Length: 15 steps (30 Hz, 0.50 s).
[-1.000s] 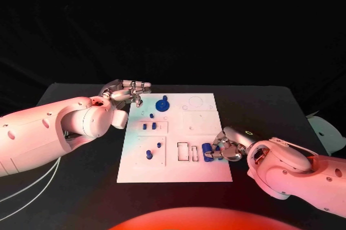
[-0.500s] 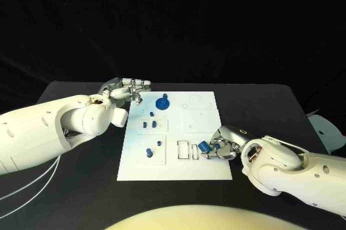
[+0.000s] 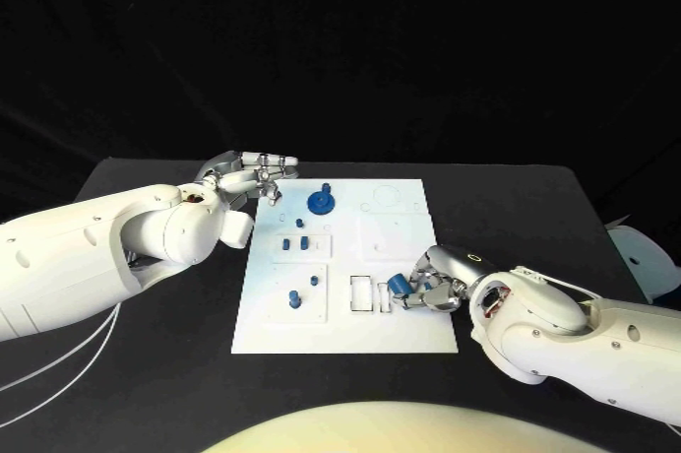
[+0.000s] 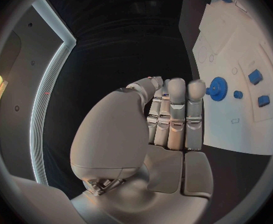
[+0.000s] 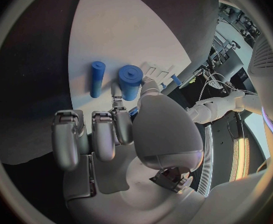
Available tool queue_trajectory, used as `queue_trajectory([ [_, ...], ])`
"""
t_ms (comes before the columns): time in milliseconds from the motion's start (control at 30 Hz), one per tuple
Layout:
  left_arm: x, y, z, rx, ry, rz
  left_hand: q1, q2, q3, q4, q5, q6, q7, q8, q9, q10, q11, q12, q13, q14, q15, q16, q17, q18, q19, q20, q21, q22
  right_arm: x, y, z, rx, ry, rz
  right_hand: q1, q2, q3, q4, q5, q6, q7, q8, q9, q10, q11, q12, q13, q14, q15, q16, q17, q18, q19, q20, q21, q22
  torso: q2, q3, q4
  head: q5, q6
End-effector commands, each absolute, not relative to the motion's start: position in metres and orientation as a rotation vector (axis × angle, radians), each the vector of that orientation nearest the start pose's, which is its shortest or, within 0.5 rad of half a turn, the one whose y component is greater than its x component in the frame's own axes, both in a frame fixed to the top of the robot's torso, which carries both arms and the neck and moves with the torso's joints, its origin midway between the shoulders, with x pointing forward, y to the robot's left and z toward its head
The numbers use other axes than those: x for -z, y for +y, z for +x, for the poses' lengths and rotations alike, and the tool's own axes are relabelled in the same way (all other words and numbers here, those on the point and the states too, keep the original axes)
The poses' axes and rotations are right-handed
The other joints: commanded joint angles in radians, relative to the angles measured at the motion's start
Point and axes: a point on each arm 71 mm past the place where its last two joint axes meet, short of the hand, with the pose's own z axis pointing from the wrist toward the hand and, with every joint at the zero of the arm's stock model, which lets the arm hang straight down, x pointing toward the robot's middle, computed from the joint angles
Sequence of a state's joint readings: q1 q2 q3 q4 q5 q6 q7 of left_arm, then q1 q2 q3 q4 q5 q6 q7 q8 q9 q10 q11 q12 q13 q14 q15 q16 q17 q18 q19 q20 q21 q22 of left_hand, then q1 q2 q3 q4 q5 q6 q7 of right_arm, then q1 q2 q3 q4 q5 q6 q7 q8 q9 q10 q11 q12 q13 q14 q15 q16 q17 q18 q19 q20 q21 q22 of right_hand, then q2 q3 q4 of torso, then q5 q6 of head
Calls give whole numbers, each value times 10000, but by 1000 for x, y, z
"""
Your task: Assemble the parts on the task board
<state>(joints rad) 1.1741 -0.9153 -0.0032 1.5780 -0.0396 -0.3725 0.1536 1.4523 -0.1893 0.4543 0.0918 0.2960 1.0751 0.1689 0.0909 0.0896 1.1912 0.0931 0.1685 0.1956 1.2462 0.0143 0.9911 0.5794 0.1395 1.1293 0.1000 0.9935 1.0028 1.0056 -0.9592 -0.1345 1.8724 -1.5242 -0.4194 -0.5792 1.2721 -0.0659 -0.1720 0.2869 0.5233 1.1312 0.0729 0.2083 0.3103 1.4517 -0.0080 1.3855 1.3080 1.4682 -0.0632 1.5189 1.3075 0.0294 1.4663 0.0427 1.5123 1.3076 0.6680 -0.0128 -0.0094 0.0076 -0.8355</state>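
Since half a second ago, the right hand (image 3: 430,288) has slid a little further in over the task board (image 3: 402,327), toward the slots near its right edge; we see the left hand (image 3: 250,177) stay where it was.

From the head view we see the right hand's fingers closed around a blue cylinder (image 3: 402,290), held just beside the narrow rectangular slots (image 3: 372,293) in the near half of the board. The right wrist view gives us what the head view hides: the thick blue cylinder (image 5: 131,80) stands pinched at the fingertips (image 5: 116,115), and a thinner blue peg (image 5: 96,78) lies on the white plate just beside it, apart from the hand.

The left hand hovers off the far left corner of the board, over the black tabletop (image 3: 170,315). In the left wrist view its fingers (image 4: 176,112) lie straight and pressed side by side, holding nothing, a detail we cannot read from the head view.

On the board we also see a blue gear (image 3: 320,205) near the far edge, which the left wrist view shows with its teeth (image 4: 218,87). Two small blue pieces (image 3: 294,244) sit in a recess below it, and another blue peg (image 3: 294,299) stands near the left edge.
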Motion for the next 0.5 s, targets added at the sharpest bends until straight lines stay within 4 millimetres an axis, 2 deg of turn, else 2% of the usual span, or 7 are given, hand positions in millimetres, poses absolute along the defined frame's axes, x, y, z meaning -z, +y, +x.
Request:
queue_trajectory([
  [33, 188, 230, 479, 13646, 15792, -12525, -4, 60, -67, 5, 27, 17, 10, 25, -16, -91, -11, 62, 16, -57, -16, -55, -10, 140, 30, 36, -34, -12, 266, -185, 359, -4592, 19422, 1228, 114, 81, 18, 18, 186, 21, -92, 102, 110, 62, -26, 67, 441, 802, -87, 69, 1561, -183, 844, -25, 71, 2488, -16, 6, -9, 12, 17],
  [133, 188, 230, 479, 13647, 15791, -12525, -16, 69, -77, 12, 30, 14, 5, 29, -19, -103, -14, 76, 18, -56, -16, -55, -16, 142, 28, 38, -52, -26, 259, -184, 356, -4967, 19244, 1580, 100, 134, 8, 28, 288, 78, -122, 147, 169, 112, -50, 126, 531, 810, -103, 85, 1598, -197, 869, -37, 135, 2506, -25, -7, -14, 3, 30],
  [400, 189, 228, 479, 13675, 15816, -12544, -16, 69, -77, 12, 30, 14, 5, 29, -19, -103, -14, 76, 18, -56, -16, -55, -16, 142, 28, 38, -52, -26, 239, -176, 356, -5803, 18735, 2148, 32, 222, -9, 41, 350, 128, -153, 191, 237, 129, -75, 129, 556, 817, -124, 100, 1633, -206, 885, -54, 179, 2517, -26, -4, 7, -40, 104],
  [500, 189, 228, 479, 13688, 15836, -12547, -16, 69, -77, 12, 30, 14, 5, 29, -19, -103, -14, 76, 18, -56, -16, -55, -16, 142, 28, 38, -52, -26, 236, -173, 357, -5993, 18739, 2234, -201, 367, -62, 55, 662, 116, -176, 205, 321, 151, -96, 131, 595, 822, -145, 111, 1661, -213, 897, -77, 213, 2526, -16, -16, 19, -80, 123],
])
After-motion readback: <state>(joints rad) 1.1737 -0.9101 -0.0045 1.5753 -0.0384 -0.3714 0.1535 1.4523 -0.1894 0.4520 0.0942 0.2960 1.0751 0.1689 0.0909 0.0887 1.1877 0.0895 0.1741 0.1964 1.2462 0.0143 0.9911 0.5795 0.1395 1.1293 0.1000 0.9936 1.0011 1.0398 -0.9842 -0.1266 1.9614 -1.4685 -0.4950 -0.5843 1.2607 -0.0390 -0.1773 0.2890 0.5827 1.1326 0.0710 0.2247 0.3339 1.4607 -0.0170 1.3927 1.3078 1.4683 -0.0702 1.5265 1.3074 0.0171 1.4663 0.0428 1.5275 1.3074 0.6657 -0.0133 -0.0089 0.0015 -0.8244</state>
